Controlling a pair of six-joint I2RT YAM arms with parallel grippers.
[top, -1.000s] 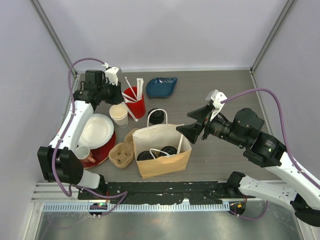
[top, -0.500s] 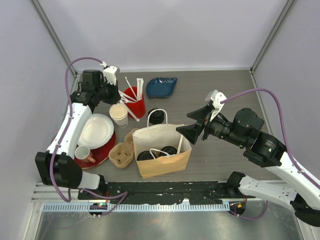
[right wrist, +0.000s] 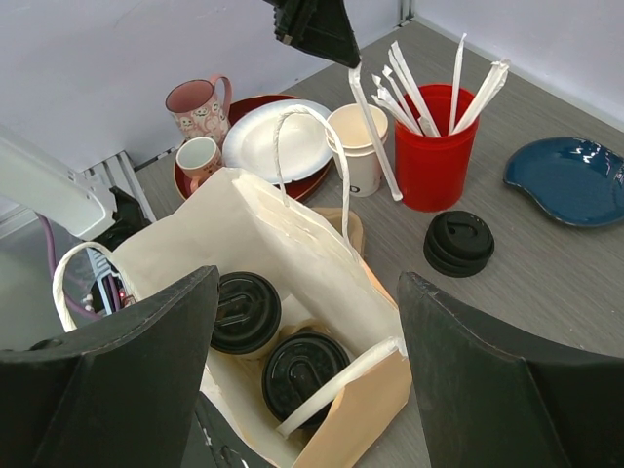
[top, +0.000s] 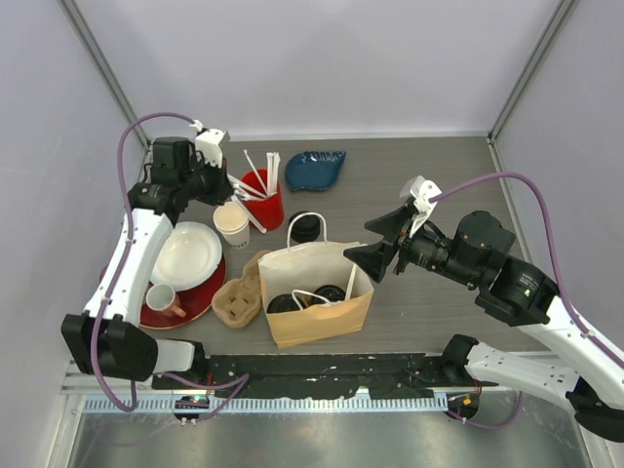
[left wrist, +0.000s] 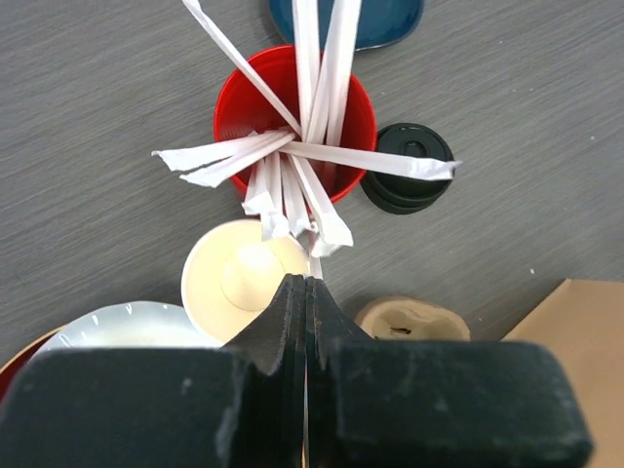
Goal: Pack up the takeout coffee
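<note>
right wrist: two cups (right wrist: 247, 310) (right wrist: 304, 369) in bag (right wrist: 190, 244)

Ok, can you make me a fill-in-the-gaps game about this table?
The paper bag holds ___ lidded cups. The white sticks stand in a ___ cup. The left claw pinches one white ___. The right claw stands ___ near the bag.
Missing: two, red, stick, open.

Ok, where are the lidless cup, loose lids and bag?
lidless cup (left wrist: 239, 280), left wrist view, inner floor.
loose lids (right wrist: 458, 239), right wrist view, top lid.
bag (top: 322, 317), top view, front wall.
</note>
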